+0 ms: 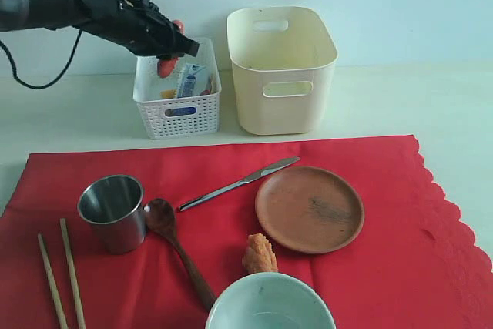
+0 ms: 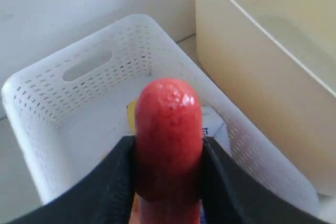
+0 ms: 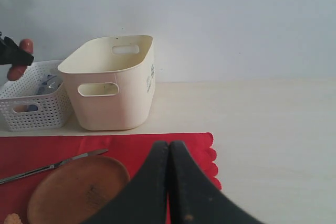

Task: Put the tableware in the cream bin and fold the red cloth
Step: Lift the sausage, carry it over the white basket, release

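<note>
My left gripper (image 1: pixel 171 45) hangs over the white lattice basket (image 1: pixel 177 109), shut on a red sausage (image 2: pixel 168 129). The cream bin (image 1: pixel 281 67) stands to the basket's right. On the red cloth (image 1: pixel 400 236) lie the steel cup (image 1: pixel 114 212), two chopsticks (image 1: pixel 62 279), the dark wooden spoon (image 1: pixel 176 248), the silver knife (image 1: pixel 239 182), the brown plate (image 1: pixel 310 208) and the pale bowl (image 1: pixel 269 304) at the front edge. My right gripper (image 3: pixel 169 148) is shut and empty held level, with the plate and the cloth's scalloped edge (image 3: pixel 210 153) ahead of it; it does not show in the exterior view.
The basket holds a blue-and-white milk carton (image 1: pixel 189 81) and other small food items. An orange lump of food (image 1: pixel 259 254) lies on the cloth between spoon and plate. Bare pale tabletop (image 1: pixel 431 105) extends right of the cream bin.
</note>
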Robot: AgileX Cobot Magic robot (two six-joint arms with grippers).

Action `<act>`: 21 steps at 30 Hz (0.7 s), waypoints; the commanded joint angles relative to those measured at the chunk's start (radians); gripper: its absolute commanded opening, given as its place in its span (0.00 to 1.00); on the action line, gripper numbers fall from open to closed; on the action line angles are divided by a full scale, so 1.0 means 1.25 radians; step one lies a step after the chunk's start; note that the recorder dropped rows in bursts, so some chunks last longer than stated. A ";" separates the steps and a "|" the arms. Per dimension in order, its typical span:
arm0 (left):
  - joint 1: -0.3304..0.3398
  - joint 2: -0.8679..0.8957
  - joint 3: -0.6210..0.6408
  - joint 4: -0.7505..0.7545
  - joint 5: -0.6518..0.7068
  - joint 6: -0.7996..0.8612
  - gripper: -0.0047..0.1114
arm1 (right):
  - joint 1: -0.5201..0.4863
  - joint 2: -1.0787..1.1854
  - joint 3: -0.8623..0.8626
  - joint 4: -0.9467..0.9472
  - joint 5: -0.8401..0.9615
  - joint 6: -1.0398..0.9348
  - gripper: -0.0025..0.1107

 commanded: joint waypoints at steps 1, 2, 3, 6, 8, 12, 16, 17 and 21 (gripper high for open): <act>0.009 0.062 -0.068 -0.010 -0.014 -0.012 0.04 | 0.000 -0.002 0.003 0.002 -0.007 0.000 0.02; 0.011 0.072 -0.079 -0.010 -0.006 -0.017 0.04 | 0.000 -0.002 0.003 0.002 -0.007 0.000 0.02; 0.011 0.086 -0.088 -0.010 0.003 -0.024 0.04 | 0.000 -0.002 0.003 0.002 -0.007 0.000 0.02; 0.021 0.105 -0.103 -0.010 0.030 -0.033 0.12 | 0.000 -0.002 0.003 0.002 -0.007 0.000 0.02; 0.021 0.110 -0.111 -0.012 0.043 -0.033 0.22 | 0.000 -0.002 0.003 0.002 -0.007 0.000 0.02; 0.021 0.107 -0.138 -0.013 0.084 -0.033 0.47 | 0.000 -0.002 0.003 0.002 -0.007 0.000 0.02; 0.021 0.094 -0.180 -0.014 0.159 -0.033 0.61 | 0.000 -0.002 0.003 0.002 -0.007 0.000 0.02; 0.021 0.086 -0.190 -0.014 0.189 -0.033 0.61 | 0.000 -0.002 0.003 0.002 -0.007 0.000 0.02; 0.023 0.049 -0.208 0.005 0.306 -0.033 0.61 | 0.000 -0.002 0.003 0.002 -0.007 0.000 0.02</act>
